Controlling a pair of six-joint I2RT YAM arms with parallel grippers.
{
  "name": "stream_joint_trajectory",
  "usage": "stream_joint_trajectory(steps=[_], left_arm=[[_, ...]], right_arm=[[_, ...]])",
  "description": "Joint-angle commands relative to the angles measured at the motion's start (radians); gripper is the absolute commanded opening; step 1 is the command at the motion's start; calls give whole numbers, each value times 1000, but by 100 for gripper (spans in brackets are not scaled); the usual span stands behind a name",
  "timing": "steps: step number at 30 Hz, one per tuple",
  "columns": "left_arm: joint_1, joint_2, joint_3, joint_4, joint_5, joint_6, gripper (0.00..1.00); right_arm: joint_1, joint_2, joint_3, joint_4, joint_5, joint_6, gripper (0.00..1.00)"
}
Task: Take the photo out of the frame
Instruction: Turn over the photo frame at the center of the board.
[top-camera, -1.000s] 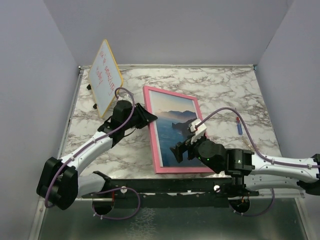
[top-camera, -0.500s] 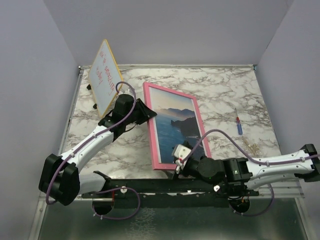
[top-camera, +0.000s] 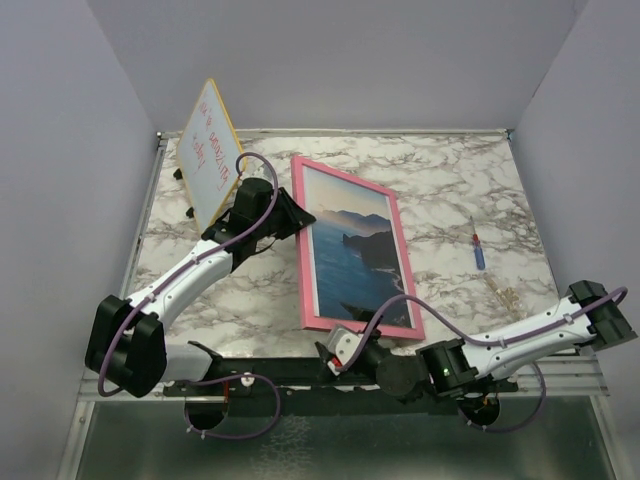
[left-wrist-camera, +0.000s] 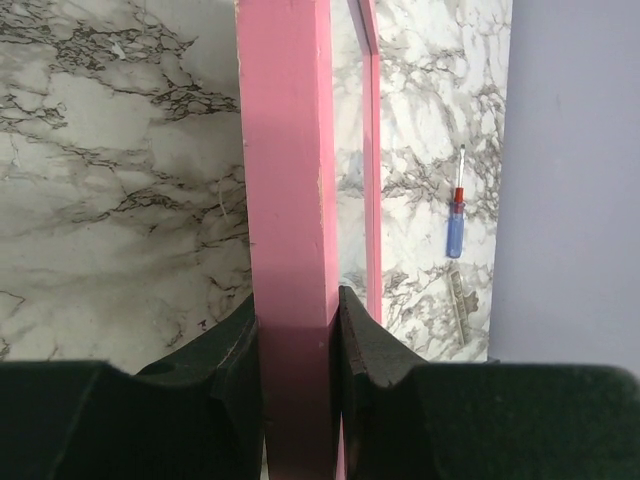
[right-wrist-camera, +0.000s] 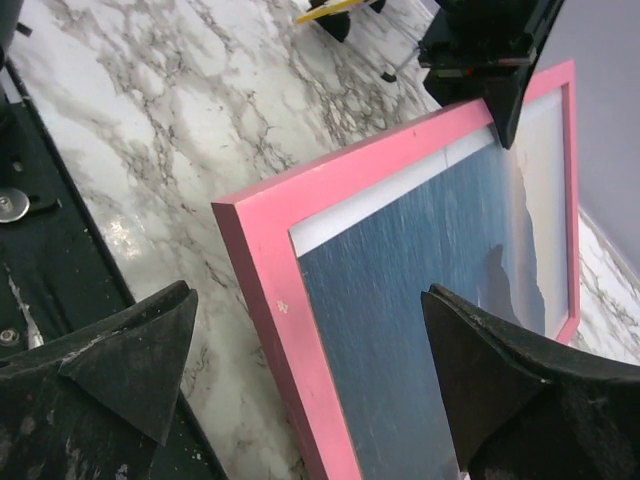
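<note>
The pink frame is held tilted, face up, over the middle of the marble table, with its left side well up. The photo of sea and a dark headland sits inside it. My left gripper is shut on the frame's left rail near the far corner. In the left wrist view both pads press on the pink edge. My right gripper hovers open just off the frame's near-left corner. In the right wrist view that corner and the photo lie between its wide-apart fingers.
A yellow-edged whiteboard with red writing stands tilted at the far left. A small blue-handled screwdriver lies at the right, with a small pale object just nearer. The black rail runs along the near edge.
My right gripper has drawn back from over the photo to the frame's near-left corner, staying open. The frame has turned slightly with my left gripper, which moved a little farther away.
</note>
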Motion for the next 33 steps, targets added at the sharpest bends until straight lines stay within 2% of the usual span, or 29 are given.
stream_joint_trajectory(steps=[1,9,16,20,23,27,33], left_arm=[[6,-23,40,-13,-104,98,0],[6,-37,26,-18,-110,90,0],[5,-27,41,-31,-97,96,0],[6,-33,25,-27,-97,85,0],[6,-42,5,-15,-89,73,0],[5,-55,-2,-10,-85,64,0],[6,-67,-12,-18,-84,50,0]], right_arm=[[14,1,-50,191,125,-27,96],[16,107,-41,156,151,5,88],[16,87,-81,183,114,-8,90],[16,117,-104,145,167,-21,97],[16,118,-100,100,189,-10,93],[15,104,-145,259,189,-72,79],[16,205,-150,362,228,-134,78]])
